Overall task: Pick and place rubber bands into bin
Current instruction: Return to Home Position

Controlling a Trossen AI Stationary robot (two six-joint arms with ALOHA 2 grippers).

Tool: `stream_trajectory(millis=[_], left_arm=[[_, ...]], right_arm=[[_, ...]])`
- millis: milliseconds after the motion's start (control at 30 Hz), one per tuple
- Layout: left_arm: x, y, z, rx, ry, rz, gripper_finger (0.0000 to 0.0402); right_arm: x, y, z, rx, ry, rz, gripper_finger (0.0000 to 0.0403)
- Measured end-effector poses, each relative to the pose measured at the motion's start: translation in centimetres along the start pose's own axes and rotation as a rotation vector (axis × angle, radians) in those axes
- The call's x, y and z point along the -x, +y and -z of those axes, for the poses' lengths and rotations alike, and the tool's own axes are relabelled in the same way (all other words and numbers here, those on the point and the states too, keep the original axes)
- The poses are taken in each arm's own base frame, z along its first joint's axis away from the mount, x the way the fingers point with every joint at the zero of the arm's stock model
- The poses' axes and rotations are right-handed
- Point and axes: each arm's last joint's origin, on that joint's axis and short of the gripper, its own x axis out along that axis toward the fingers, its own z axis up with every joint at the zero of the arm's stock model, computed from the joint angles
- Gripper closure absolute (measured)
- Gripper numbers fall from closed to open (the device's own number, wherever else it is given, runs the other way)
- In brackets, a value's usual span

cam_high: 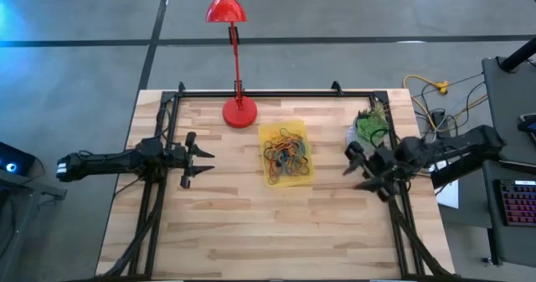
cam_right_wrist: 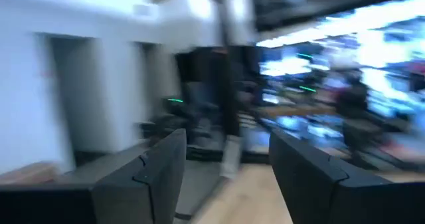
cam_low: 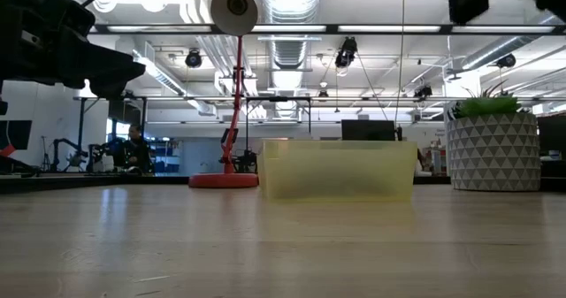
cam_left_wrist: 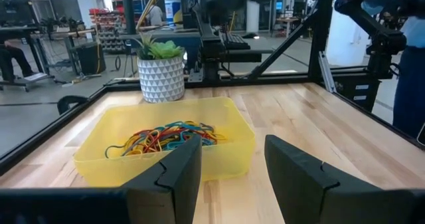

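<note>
- The bin [cam_high: 269,179] is set near the middle of the table [cam_high: 251,232], slightly closer to the back edge than to the front edge.
- The rubber bands [cam_high: 286,151] are heaped inside the bin in a tangle of red, blue, yellow and green; the same tangle [cam_left_wrist: 166,136] is seen through the left wrist view, behind the bin's translucent yellow wall [cam_left_wrist: 99,167].
- The left gripper [cam_high: 209,161] is held at the left edge of the table, about halfway along it, well apart from the bin and pointed toward it. Its fingers [cam_left_wrist: 174,174] are partly open and nothing is held between them.
- The right gripper [cam_high: 350,161] is held near the right edge, just in front of the white plant pot [cam_high: 368,125]. Its fingers [cam_right_wrist: 149,177] are partly open and nothing is gripped.
- The red lamp base [cam_high: 239,112] is placed near the back edge, close to the bin's back left corner without touching it.
</note>
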Motion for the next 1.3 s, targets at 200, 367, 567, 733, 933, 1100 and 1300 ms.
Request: stream_trajectory(millis=[200,367,567,733,933,1100,1300], left_arm=[[0.0,0.0,0.0,0.001,0.005,0.0,0.0251],[0.0,0.0,0.0,0.001,0.006,0.0,0.0251],[0.0,0.0,0.0,0.001,0.006,0.0,0.0251],[0.0,0.0,0.0,0.001,0.005,0.0,0.0251],[0.0,0.0,0.0,0.001,0.006,-0.001,0.0251],[0.0,0.0,0.0,0.001,0.005,0.0,0.0251],[0.0,0.0,0.0,0.001,0.004,-0.001,0.0251]], right_arm=[[2.4,-0.9,1.6,-0.053,-0.123,0.296,0.0199],[3.7,-1.0,1.6,0.029,-0.158,0.205,0.0199],[4.7,-1.4,3.1,0.042,-0.111,0.156,0.0199],[5.3,-1.9,4.1,0.035,-0.006,0.219,0.0199],[6.0,-1.7,4.4,0.137,0.027,0.236,0.0199],[6.0,-1.8,4.6,0.148,0.049,0.253,0.0199],[6.1,-2.0,5.3,0.12,0.117,0.287,0.0199]])
